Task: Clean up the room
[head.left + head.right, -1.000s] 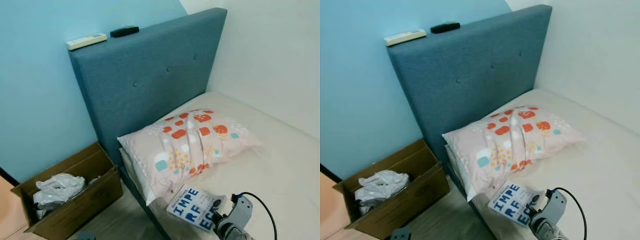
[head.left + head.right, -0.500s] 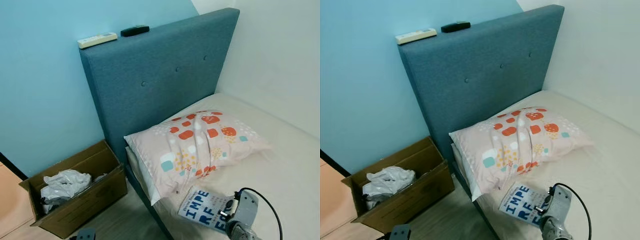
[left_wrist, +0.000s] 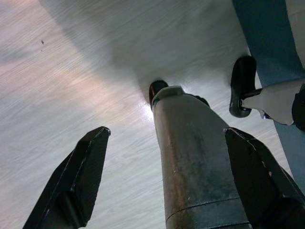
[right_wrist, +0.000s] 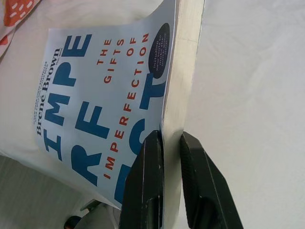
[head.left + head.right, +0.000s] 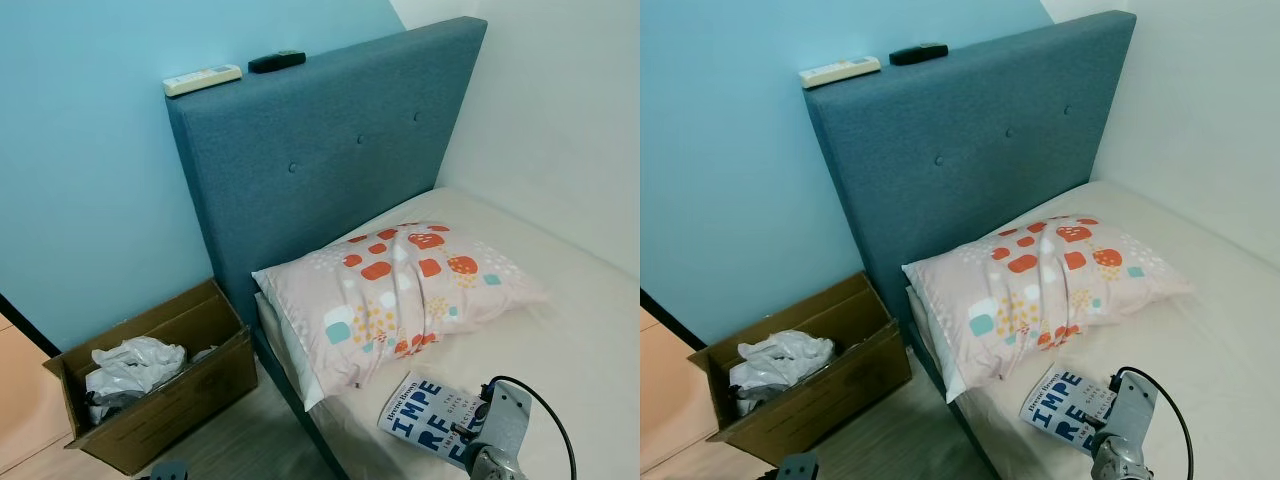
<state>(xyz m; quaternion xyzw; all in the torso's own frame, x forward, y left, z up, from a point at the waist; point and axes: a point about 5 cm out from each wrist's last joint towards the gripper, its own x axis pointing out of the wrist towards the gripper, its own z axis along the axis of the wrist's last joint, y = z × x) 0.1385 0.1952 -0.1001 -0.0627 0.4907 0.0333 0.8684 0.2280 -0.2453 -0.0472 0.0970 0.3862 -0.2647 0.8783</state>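
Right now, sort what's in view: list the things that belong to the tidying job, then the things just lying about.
In the job:
right pincer, shut on the book
book

Lying about:
pillow
cardboard box with crumpled plastic
white remote
black remote

A blue upholstered headboard (image 5: pixel 320 170) stands against the light blue wall (image 5: pixel 90 180). A white remote (image 5: pixel 202 80) and a black remote (image 5: pixel 277 62) lie apart on the headboard's top edge, near its left corner. Pale wood-grain floor (image 5: pixel 880 440) runs along the bed's left edge.
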